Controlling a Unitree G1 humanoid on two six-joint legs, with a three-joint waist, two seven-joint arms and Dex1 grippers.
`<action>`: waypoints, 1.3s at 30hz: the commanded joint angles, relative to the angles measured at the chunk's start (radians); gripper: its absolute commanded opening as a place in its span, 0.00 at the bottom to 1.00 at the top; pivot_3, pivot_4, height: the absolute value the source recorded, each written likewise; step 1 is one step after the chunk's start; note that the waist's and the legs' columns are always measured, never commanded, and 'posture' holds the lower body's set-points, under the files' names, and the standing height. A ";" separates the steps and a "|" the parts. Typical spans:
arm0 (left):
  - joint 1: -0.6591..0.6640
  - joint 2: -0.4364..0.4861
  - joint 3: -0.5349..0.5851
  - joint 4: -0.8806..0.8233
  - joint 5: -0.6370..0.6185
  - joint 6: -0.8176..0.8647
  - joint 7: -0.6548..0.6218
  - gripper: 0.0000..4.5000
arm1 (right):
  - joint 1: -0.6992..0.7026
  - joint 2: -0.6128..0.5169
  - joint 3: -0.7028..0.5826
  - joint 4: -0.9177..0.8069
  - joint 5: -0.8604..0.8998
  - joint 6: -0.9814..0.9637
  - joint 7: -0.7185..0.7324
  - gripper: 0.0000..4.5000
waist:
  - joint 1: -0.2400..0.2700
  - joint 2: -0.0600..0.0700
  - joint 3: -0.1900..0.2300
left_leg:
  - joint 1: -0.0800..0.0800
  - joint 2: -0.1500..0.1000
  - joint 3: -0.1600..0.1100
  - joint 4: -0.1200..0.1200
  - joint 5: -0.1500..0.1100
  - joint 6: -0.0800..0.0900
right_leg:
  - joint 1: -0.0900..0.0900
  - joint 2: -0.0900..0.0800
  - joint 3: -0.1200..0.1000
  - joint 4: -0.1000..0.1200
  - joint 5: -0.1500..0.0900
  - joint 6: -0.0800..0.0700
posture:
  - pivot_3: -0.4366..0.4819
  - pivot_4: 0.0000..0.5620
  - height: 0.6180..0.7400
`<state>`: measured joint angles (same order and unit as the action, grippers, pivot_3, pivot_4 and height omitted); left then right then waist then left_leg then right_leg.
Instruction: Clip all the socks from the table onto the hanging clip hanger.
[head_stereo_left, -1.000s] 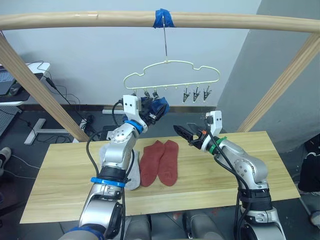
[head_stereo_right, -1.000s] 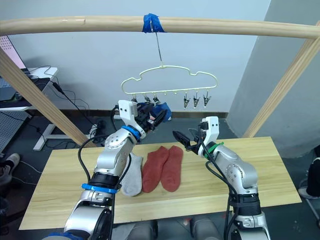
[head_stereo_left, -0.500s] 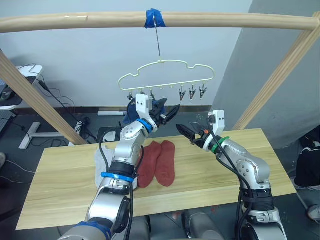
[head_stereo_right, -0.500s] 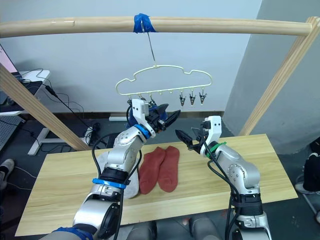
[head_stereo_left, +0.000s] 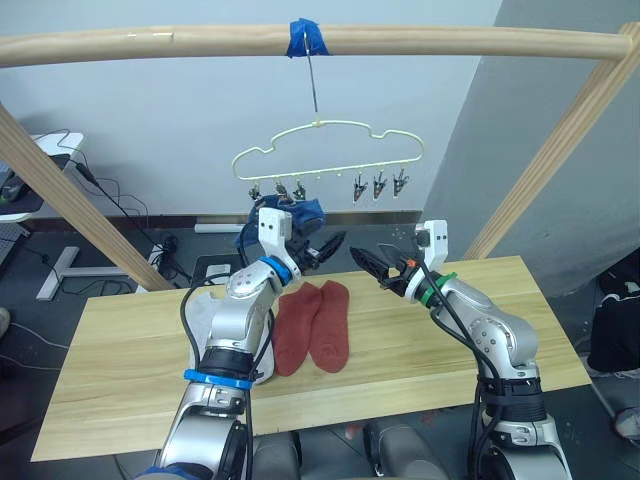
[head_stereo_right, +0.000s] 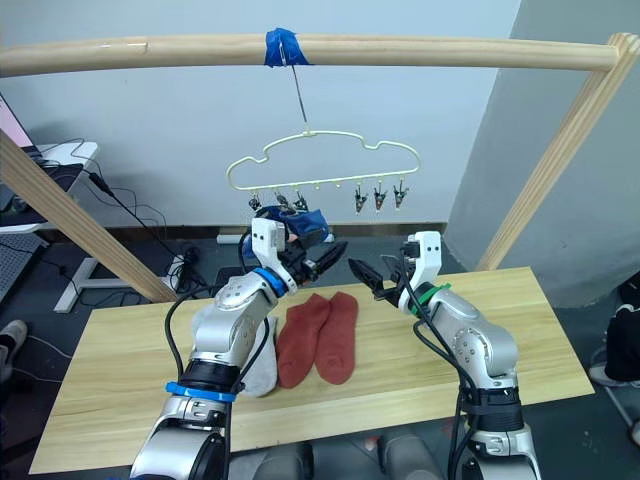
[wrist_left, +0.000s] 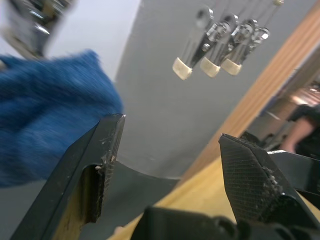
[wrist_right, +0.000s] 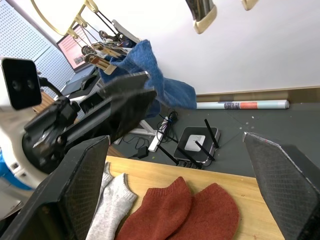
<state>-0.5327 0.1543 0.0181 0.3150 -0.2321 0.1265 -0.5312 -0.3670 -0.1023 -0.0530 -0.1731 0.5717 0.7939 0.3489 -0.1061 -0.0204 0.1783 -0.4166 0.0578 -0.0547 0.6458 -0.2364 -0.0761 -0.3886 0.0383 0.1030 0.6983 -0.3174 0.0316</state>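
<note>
Head view, clip hanger (head_stereo_left: 325, 150): thin yellow wire, cloud shape, upper middle, lying left to right.
Blue sock (head_stereo_left: 300, 212): soft knit, hanging from the left clips.
Red socks (head_stereo_left: 315, 323): side by side mid-table (head_stereo_left: 120, 370), cuffs pointing away.
Left wrist view, left gripper (wrist_left: 167, 165): wide, empty.
Right wrist view, right gripper (wrist_right: 190, 185): wide, empty.

Blue socks (head_stereo_right: 305, 218) hang clipped on the clip hanger (head_stereo_right: 322, 170); both claws spread, empty; red socks (head_stereo_right: 318, 336) on table (head_stereo_right: 540, 340)
</note>
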 joint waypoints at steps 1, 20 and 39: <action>-0.036 0.000 0.031 0.007 0.010 -0.041 0.049 0.75 | -0.019 -0.001 0.004 -0.018 0.009 -0.016 0.011 1.00 | 0.000 0.000 0.000 | 0.000 0.000 0.000 0.000 0.000 0.000 | 0.000 0.000 0.000 0.000 0.000 0.000 | 0.39 0.21 1.00; -0.229 -0.024 0.094 0.297 0.035 -0.245 0.163 0.75 | -0.007 -0.014 0.004 -0.041 0.006 -0.015 0.000 1.00 | -0.008 0.000 -0.004 | 0.000 -0.001 0.000 0.000 0.001 0.000 | 0.000 -0.001 -0.001 0.000 0.000 0.000 | 0.35 0.18 1.00; -0.069 -0.035 0.059 0.044 -0.085 -0.003 -0.009 0.75 | -0.003 -0.001 0.006 -0.030 0.007 -0.024 -0.004 1.00 | -0.014 0.000 -0.004 | 0.001 -0.003 -0.002 0.000 0.004 -0.001 | 0.000 -0.002 -0.001 0.006 0.000 0.000 | 0.37 0.21 1.00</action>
<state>-0.6079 0.1142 0.0748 0.4031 -0.3136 0.1172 -0.5516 -0.3644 -0.1085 -0.0466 -0.1736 0.5711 0.7909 0.3438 -0.1197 -0.0206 0.1746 -0.4151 0.0542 -0.0572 0.6462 -0.2318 -0.0767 -0.3886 0.0362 0.1017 0.7053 -0.3173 0.0317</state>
